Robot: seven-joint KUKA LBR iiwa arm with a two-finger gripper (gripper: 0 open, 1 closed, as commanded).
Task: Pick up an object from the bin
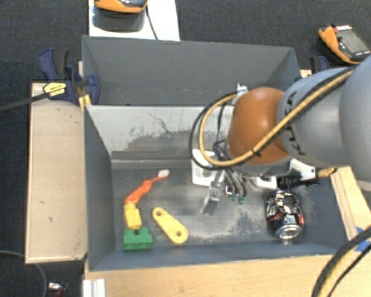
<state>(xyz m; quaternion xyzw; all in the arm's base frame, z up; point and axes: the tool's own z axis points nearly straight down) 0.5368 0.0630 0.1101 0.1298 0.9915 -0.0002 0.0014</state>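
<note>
My gripper [222, 200] hangs low over the bare middle of the bin floor, its fingers apart and open with nothing between them. A crushed dark drinks can [284, 215] lies just to its right, near the bin's front right corner. To its left a flat yellow plastic piece with a hole [169, 224] lies on the floor, a short gap away from the nearer fingertip [208, 206].
Further left lie an orange toothbrush with a white head [144, 189], a small yellow block [132, 216] and a green toy brick [137, 239] by the front left corner. The arm with its orange cover and looping cables overhangs the bin's right half.
</note>
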